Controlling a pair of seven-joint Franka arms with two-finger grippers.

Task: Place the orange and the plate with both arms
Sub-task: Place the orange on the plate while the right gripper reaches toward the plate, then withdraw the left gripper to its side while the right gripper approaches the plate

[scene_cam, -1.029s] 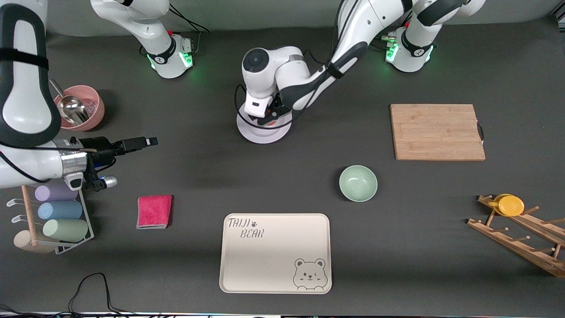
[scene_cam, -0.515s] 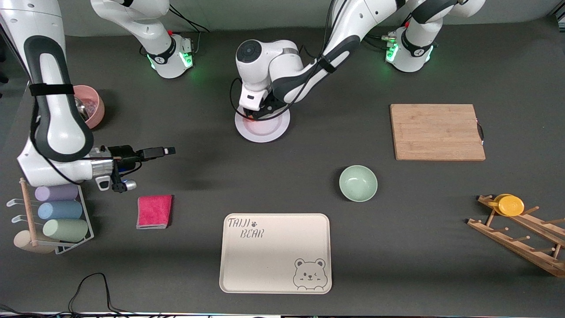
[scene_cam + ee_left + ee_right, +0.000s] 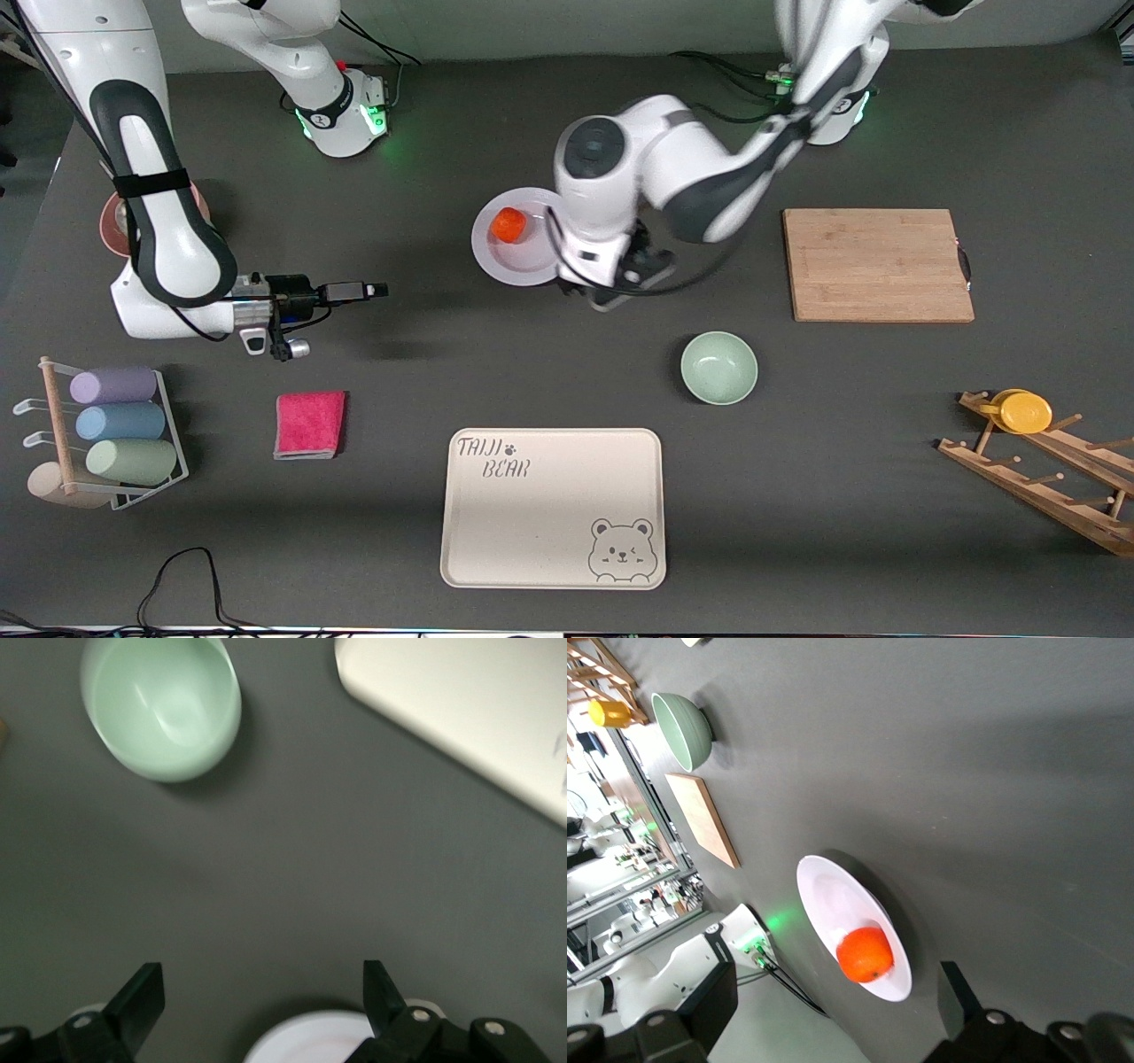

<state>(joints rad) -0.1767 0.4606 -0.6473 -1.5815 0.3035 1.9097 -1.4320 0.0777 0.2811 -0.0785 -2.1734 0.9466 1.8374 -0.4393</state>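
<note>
The orange point(image 3: 509, 224) lies on the pale plate point(image 3: 532, 261), off its centre. My left gripper point(image 3: 623, 289) is open and empty, just off the plate's rim on the side toward the left arm's end. In the left wrist view the plate's rim point(image 3: 323, 1041) shows between my open left gripper's point(image 3: 261, 979) fingers. My right gripper point(image 3: 368, 289) slants down over bare table, pointing at the plate from the right arm's end, well short of it. It is open and empty. The right wrist view shows the orange point(image 3: 864, 954) on the plate point(image 3: 833, 899) ahead of the right gripper point(image 3: 833, 997).
A mint-green bowl point(image 3: 718, 367) and a cream bear tray point(image 3: 554, 540) lie nearer the camera than the plate. A bamboo board point(image 3: 877, 264) and a wooden rack with a yellow mug point(image 3: 1025, 412) are toward the left arm's end. A pink cloth point(image 3: 309, 424) and a cup rack point(image 3: 106, 434) are toward the right arm's end.
My left gripper has let go of the orange on the plate and moved off the plate toward the left arm's end. My right gripper has moved closer to the plate.
</note>
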